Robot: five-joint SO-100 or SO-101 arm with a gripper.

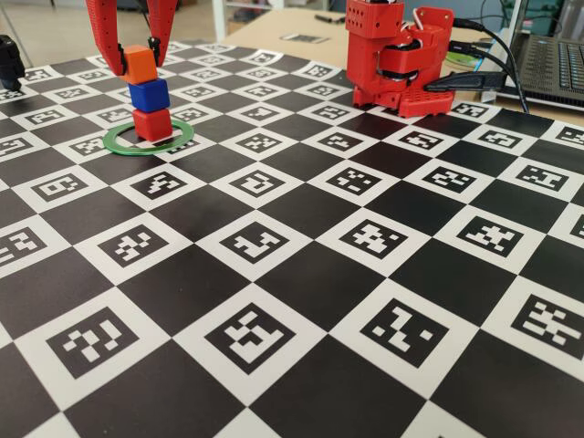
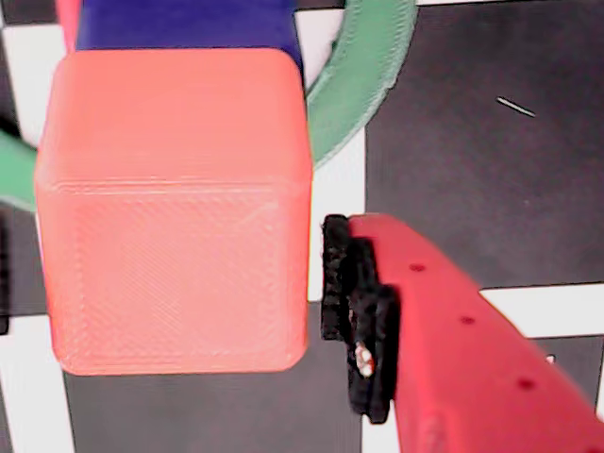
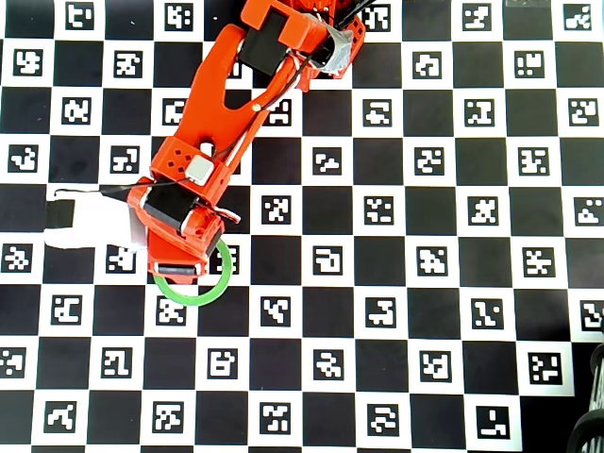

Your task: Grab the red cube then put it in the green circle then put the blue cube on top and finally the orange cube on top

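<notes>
Inside the green circle [image 1: 128, 144] stands a stack of three: the red cube [image 1: 152, 124] at the bottom, the blue cube [image 1: 149, 94] on it, the orange cube [image 1: 140, 64] on top, slightly askew. My gripper [image 1: 137, 57] straddles the orange cube and is open. In the wrist view the orange cube [image 2: 175, 208] fills the space within the gripper [image 2: 175, 293], and a narrow gap separates it from the black pad [image 2: 344, 283] of the right finger. Behind it show the blue cube [image 2: 179, 24] and the green circle [image 2: 363, 85]. From overhead, the arm hides the stack above the green circle [image 3: 193, 299].
The stack stands on a black-and-white checkered mat [image 1: 301, 274] printed with markers. The arm's red base [image 1: 401, 64] stands at the back right, with cables and a laptop [image 1: 552, 64] beyond it. A black object [image 1: 9, 59] sits at the far left edge.
</notes>
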